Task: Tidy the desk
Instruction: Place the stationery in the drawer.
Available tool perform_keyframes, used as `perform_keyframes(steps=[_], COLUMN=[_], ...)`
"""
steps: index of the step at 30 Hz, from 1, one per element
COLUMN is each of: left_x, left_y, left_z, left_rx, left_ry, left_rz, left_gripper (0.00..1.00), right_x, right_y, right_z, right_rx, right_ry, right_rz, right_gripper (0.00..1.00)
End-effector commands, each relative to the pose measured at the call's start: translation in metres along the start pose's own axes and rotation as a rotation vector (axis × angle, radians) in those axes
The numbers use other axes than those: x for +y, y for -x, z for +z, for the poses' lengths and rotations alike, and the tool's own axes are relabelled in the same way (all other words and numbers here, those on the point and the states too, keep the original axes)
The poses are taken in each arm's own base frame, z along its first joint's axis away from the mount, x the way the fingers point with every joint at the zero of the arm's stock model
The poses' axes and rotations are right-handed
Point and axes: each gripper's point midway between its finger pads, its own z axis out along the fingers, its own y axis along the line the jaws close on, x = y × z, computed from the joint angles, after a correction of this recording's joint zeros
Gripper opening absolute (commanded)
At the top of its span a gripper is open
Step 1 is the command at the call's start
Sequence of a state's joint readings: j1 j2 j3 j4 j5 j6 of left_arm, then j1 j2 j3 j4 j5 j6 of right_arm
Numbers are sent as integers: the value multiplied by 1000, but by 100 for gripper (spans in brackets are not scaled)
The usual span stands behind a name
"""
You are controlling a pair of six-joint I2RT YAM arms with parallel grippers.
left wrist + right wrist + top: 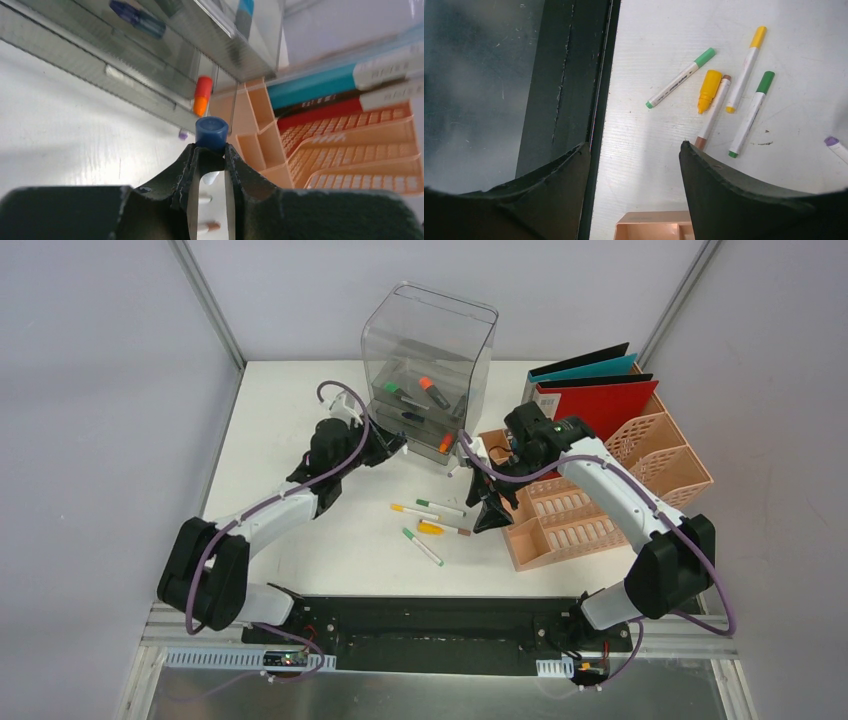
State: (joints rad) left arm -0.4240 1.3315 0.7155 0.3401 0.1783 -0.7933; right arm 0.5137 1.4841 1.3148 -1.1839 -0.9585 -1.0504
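The white desk [270, 410] carries several loose markers [428, 525] at its middle. My left gripper [392, 446] is at the foot of the clear drawer box [430, 350]. In the left wrist view that gripper [211, 148] is shut on a blue-capped marker [212, 132], the cap poking out past the fingertips toward the box's lower drawer. My right gripper [489, 512] hovers open beside the peach rack [600, 500]. The right wrist view shows its jaws [634, 146] wide over bare desk [649, 125], with nothing between them.
Green-capped [680, 78], yellow [708, 90], brown-tipped [713, 112], yellow-capped [745, 67] and green-ended [751, 115] markers lie ahead of the right gripper. A purple-capped one [835, 147] lies at the right. An orange marker [202, 95] lies in the drawer box. Binders [595, 390] stand in the rack.
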Motion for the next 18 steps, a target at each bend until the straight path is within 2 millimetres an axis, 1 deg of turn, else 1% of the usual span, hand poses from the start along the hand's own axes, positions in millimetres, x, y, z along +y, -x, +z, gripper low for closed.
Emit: perform_keyframes(steps=[1,4,6,7,8,11,12,16,18], left_x=[-18,-4,-1,0,1,0,0,-1,-4], left_y=[54,62,68,69,70,73,74,79,82], left_z=[19,35,46,51,55,65,66,63,56], left_rx=[-148,-145,-138,-130,-118,-92,-87,-109,-126], left_ry=[-16,47,74,86,93,107,107,83,65], left_rz=[-167,-291,-361,-383,-392,-386,-384,-380,-371], left_gripper=[0,0,0,3,10,36,42,55,57], right_x=[1,1,0,1,1,1,1,0,0], right_y=[15,15,14,14,14,14,14,12,12], right_z=[-2,-2,-1,-2,-2,-2,-2,-2,-1], right_rx=[-35,-32,-29,-29,-28,-26,-25,-22,-20], right_ry=[10,10,10,8,7,5,5,5,6], right_rz=[-66,-69,-68,-70,-70,-73,-73,-72,-71], right_gripper=[68,68,68,68,68,68,68,68,68])
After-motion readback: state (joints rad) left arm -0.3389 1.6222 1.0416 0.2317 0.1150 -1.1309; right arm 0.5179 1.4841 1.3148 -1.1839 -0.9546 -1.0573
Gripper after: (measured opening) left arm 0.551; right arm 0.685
